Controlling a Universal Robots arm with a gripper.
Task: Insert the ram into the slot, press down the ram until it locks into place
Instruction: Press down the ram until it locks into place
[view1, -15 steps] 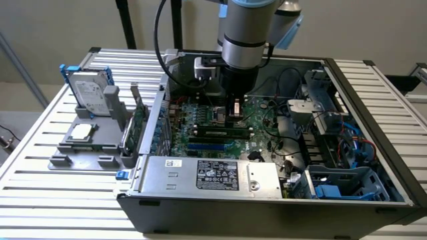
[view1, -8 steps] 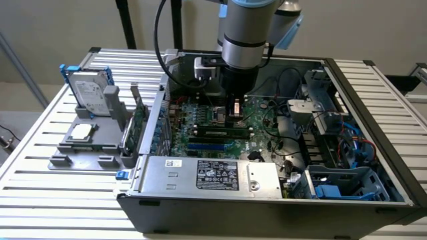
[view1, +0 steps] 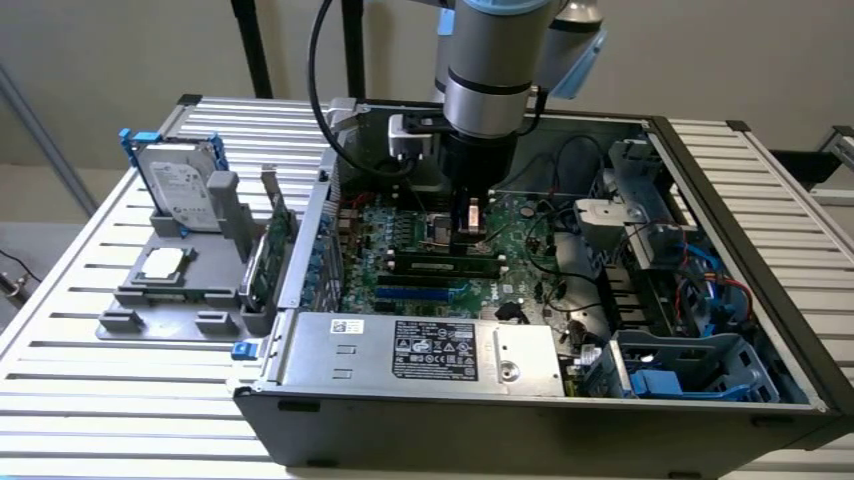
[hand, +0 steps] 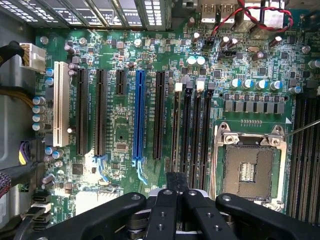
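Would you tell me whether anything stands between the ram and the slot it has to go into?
Nothing visible does. The ram appears to stand on edge in the slot already. The gripper sits right over it, and no cable or card crosses between them.

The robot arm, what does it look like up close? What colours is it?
The arm is a round, silvery-grey tube with a pale blue cap on its joint. A black cable loops down beside it. Lower down it turns black, ending in the gripper. In the wrist view its fingers are black, chunky bars with round screws.
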